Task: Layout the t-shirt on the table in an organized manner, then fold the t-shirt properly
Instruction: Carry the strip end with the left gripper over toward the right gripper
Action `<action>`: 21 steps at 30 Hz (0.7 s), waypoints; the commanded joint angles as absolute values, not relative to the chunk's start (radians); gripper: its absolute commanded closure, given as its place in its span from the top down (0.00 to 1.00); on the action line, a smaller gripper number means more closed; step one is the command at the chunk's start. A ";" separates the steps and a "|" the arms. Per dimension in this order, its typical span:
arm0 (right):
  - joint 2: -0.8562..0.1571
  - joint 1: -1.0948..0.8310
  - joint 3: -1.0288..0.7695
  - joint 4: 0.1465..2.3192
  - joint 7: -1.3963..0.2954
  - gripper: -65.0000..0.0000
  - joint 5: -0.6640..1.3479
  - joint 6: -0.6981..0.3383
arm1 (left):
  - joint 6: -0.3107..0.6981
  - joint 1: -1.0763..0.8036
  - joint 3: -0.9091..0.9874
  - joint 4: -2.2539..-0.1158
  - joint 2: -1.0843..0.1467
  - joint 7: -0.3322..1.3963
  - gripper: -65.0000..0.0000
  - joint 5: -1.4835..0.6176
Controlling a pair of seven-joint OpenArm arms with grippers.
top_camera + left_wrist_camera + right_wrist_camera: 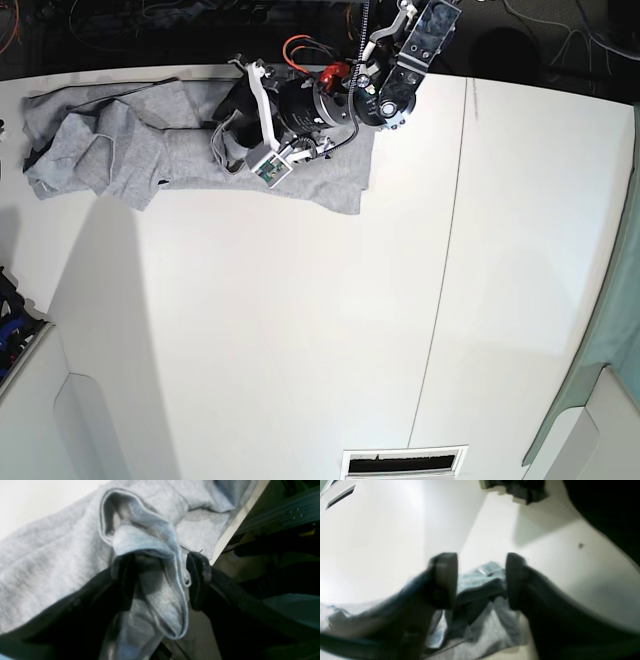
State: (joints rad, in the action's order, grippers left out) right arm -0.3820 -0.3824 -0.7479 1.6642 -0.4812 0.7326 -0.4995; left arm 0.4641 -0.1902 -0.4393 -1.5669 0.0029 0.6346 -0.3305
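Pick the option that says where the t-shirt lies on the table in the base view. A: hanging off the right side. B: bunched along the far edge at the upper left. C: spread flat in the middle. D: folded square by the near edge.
B: the t-shirt sits crumpled along the far edge of the table at the upper left, with the left gripper over it.

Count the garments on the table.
1. A light heather-grey cotton t-shirt lies crumpled along the white tabletop's far edge, at the base view's upper left, partly under the left arm's claw. Nothing else shows, though the arm could hide some.
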 commanded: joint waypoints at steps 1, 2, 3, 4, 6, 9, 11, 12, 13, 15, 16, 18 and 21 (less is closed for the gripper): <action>-0.397 -0.366 -0.732 1.679 -0.462 0.05 0.730 -0.506 | 0.477 -0.183 -0.440 -1.584 0.010 0.617 0.54 -0.347; -0.395 -0.352 -0.707 1.678 -0.462 0.00 0.703 -0.506 | 0.479 -0.183 -0.440 -1.584 0.010 0.617 0.54 -0.347; -0.396 -0.340 -0.675 1.674 -0.461 0.00 0.658 -0.506 | 0.479 -0.183 -0.440 -1.584 0.011 0.617 0.54 -0.347; -0.396 -0.326 -0.640 1.666 -0.460 0.00 0.599 -0.506 | 0.479 -0.183 -0.440 -1.584 0.011 0.616 0.54 -0.347; -0.396 -0.299 -0.571 1.632 -0.447 0.00 0.483 -0.505 | 0.479 -0.183 -0.440 -1.584 0.011 0.609 0.54 -0.347; -0.396 -0.289 -0.503 1.544 -0.369 0.00 0.387 -0.494 | 0.514 -0.183 -0.440 -1.584 0.011 0.609 0.54 -0.350; -0.396 -0.291 -0.489 1.472 -0.336 0.00 0.386 -0.490 | 0.517 -0.183 -0.440 -1.584 0.011 0.609 0.57 -0.358; -0.395 -0.290 -0.486 1.437 -0.329 0.00 0.399 -0.489 | 0.517 -0.183 -0.440 -1.584 0.011 0.607 0.59 -0.359; -0.395 -0.289 -0.487 1.402 -0.327 0.00 0.410 -0.489 | 0.517 -0.183 -0.440 -1.584 0.011 0.605 0.59 -0.359; -0.395 -0.289 -0.487 1.346 -0.297 0.00 0.411 -0.484 | 0.528 -0.183 -0.440 -1.584 0.015 0.602 0.59 -0.361; -0.395 -0.289 -0.487 1.322 -0.282 0.00 0.411 -0.482 | 0.539 -0.183 -0.440 -1.584 0.019 0.602 0.59 -0.364; -0.395 -0.289 -0.487 1.295 -0.272 0.00 0.412 -0.483 | 0.569 -0.183 -0.453 -1.584 0.023 0.596 0.59 -0.394; -0.396 -0.289 -0.489 1.295 -0.271 0.00 0.447 -0.494 | 0.628 -0.181 -0.495 -1.584 0.022 0.520 0.59 -0.405</action>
State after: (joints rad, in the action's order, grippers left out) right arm -0.3794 -0.2928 -0.4812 1.2808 -0.2924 0.4366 -0.4831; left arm 0.6147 -0.1879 -0.4927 -1.5669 0.0090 0.5392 -0.3874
